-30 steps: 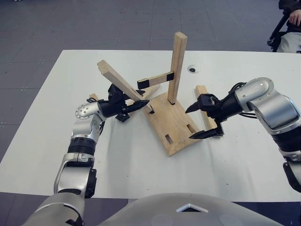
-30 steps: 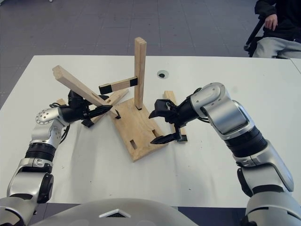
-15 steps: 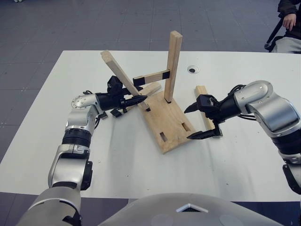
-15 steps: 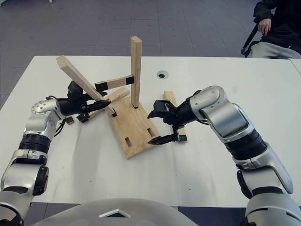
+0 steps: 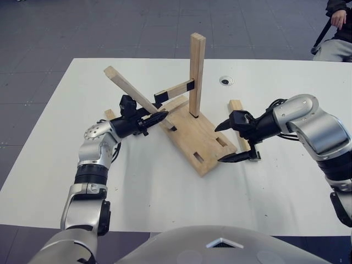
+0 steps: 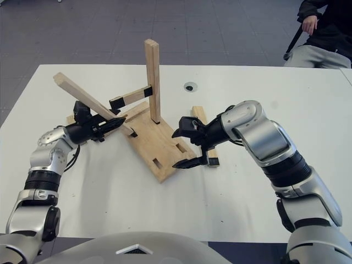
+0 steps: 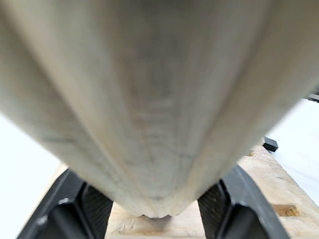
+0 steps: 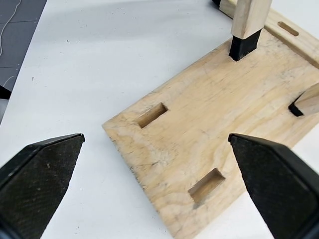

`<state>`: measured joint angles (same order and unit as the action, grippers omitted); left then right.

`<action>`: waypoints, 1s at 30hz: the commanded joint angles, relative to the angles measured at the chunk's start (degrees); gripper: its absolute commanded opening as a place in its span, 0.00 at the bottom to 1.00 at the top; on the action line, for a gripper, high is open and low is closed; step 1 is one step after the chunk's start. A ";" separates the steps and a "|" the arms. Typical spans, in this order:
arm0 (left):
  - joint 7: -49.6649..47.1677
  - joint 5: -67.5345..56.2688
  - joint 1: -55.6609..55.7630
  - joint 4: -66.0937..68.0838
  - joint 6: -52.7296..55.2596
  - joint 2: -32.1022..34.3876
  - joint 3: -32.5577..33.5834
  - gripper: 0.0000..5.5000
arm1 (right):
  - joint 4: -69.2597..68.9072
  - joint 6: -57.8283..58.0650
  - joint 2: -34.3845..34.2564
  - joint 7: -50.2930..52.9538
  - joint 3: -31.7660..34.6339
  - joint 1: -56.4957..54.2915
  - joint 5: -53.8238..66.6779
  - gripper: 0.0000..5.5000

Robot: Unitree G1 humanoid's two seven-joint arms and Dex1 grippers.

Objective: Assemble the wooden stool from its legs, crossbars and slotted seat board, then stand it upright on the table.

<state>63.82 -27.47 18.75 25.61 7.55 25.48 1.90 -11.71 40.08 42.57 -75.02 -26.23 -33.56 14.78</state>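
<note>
the left gripper (image 5: 155, 117) is clamping the tilted leg (image 5: 124, 83) at the seat board's (image 5: 201, 137) left corner, while the right gripper (image 5: 219, 143) is hovering wide open beside the board's right edge. with the board unbraced, a push is likely sliding it, jamming the leg's end askew and toppling the upright leg (image 5: 196, 71).

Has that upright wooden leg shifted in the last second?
Yes. The upright leg has shifted toward the robot's left, farther from the round hole in the table.
</note>
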 commanded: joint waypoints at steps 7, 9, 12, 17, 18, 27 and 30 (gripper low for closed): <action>5.32 5.04 1.05 -1.41 5.69 4.23 -7.95 0.37 | -0.34 0.15 -0.16 0.88 0.46 -0.02 -0.05 0.97; 5.09 4.61 3.35 -1.00 5.84 4.19 -7.32 0.37 | -0.66 0.51 -0.42 1.49 0.55 0.26 0.13 0.97; 3.88 3.11 6.32 -1.67 6.69 3.36 -5.54 0.37 | -0.95 0.77 -0.55 2.12 0.70 0.68 0.47 0.97; 3.72 2.86 5.56 -4.01 7.61 3.24 -5.04 0.37 | -0.97 0.78 -0.63 2.59 0.81 0.85 0.63 0.97; 3.86 3.01 5.00 -4.46 7.64 3.31 -5.25 0.37 | -0.96 0.76 -0.66 2.65 0.82 0.83 0.65 0.97; 5.85 5.59 -0.43 -7.72 7.28 4.59 -8.71 0.37 | -0.87 1.19 -0.98 3.16 0.97 0.62 0.83 0.97; 5.92 5.82 -0.94 -7.43 7.34 5.00 -8.85 0.37 | -1.08 1.38 -1.04 3.34 0.98 0.67 1.04 0.97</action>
<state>68.72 -24.55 20.48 17.04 13.48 28.85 -4.95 -12.15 40.99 41.52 -71.94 -25.90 -32.72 15.66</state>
